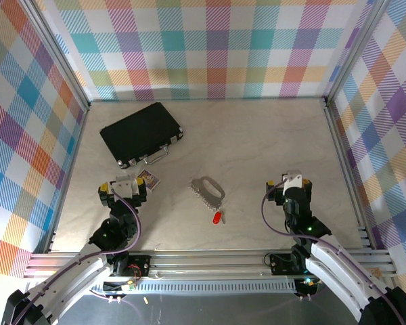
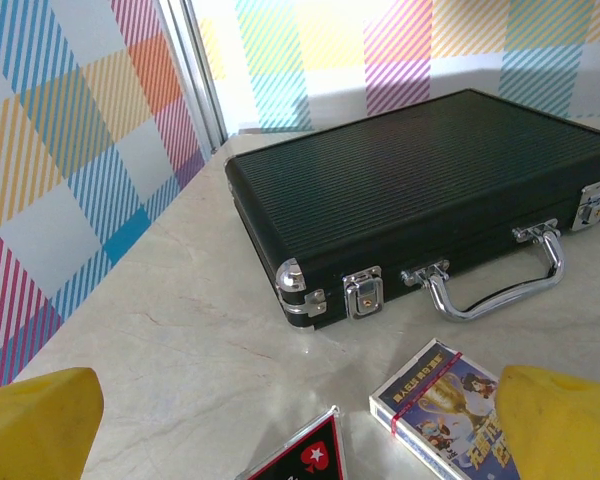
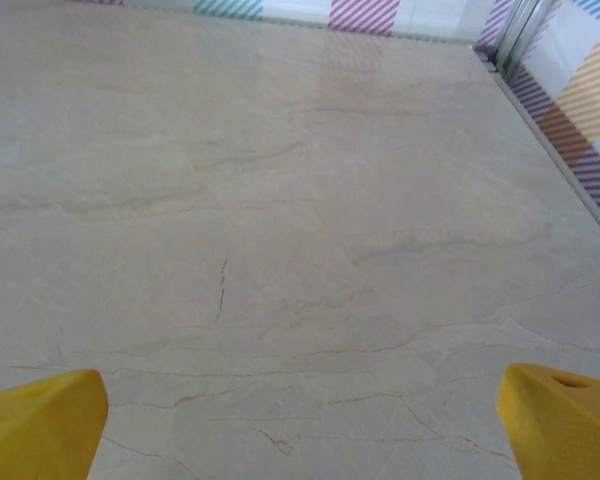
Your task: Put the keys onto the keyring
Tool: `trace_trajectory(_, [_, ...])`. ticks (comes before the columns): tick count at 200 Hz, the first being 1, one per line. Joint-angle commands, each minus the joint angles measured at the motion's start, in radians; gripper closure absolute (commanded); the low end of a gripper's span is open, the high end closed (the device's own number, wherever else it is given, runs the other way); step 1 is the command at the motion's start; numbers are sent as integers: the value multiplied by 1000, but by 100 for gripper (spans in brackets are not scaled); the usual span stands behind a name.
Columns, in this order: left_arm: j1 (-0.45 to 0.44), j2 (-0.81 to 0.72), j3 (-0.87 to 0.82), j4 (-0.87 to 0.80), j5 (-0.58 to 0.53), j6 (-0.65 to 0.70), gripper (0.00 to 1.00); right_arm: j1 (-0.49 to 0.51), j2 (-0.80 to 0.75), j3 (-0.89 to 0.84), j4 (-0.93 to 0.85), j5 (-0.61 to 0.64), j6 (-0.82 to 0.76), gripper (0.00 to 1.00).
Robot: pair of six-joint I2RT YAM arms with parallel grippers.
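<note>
A tiny key [image 1: 217, 218] with a red head lies on the marble table near the middle front. Just behind it, touching or nearly so, lies the silvery keyring [image 1: 208, 189], an oval loop with a pale jagged strip. My left gripper [image 1: 124, 187] rests at the front left, well left of both, its yellow fingertips [image 2: 40, 425] wide apart with nothing between them. My right gripper [image 1: 291, 184] rests at the front right, also open and empty, with bare marble between its yellow fingertips [image 3: 562, 415].
A black case [image 1: 141, 133] with a metal handle [image 2: 500, 290] lies at the back left. A card box [image 2: 450, 405] and a black card packet [image 2: 305, 458] lie just ahead of my left gripper. Plaid walls enclose the table on three sides.
</note>
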Motion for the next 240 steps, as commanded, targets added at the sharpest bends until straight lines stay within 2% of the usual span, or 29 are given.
trace_trajectory(1, [29,13,-17,58,34,-20,0,-11,48,23,74,-39,-16,1])
trace_trajectory(41, [81,67,-21,126,85,-25,0,-53,154,21,213,-92,-46,1])
trace_trajectory(89, [136,220,4,220,134,-38,0,-110,303,47,341,-155,-45,1])
trace_trajectory(152, [200,426,20,420,196,-44,0,-208,486,74,538,-216,-45,1])
trace_trajectory(206, [246,653,61,625,285,-6,0,-230,655,124,692,-256,-97,1])
trace_trajectory(240, [265,781,85,754,305,35,0,-249,700,117,788,-302,-119,1])
